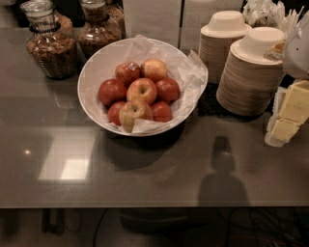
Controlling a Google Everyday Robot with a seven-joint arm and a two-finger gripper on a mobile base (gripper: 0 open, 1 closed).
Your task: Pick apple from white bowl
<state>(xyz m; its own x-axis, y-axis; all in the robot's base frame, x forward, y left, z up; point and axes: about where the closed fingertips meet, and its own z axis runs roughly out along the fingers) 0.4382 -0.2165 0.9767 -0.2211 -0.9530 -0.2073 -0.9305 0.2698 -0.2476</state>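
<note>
The white bowl (96,72) sits on the grey counter, lined with crinkled white paper and holding several apples. The apple (155,69), the palest one with yellow-tan skin and a red blush, lies at the back of the pile, right of centre. Darker red apples lie around and in front of it. My gripper (288,117) is at the right edge of the view, well to the right of the bowl and high over the counter. Its pale yellow fingers (295,102) stand wide apart and hold nothing.
Two tall stacks of beige disposable bowls (251,77) stand between the white bowl and my gripper. Two glass jars (50,48) of nuts stand at the back left. White plastic cutlery (270,12) is at the back right. The counter's front edge (145,206) runs along the bottom.
</note>
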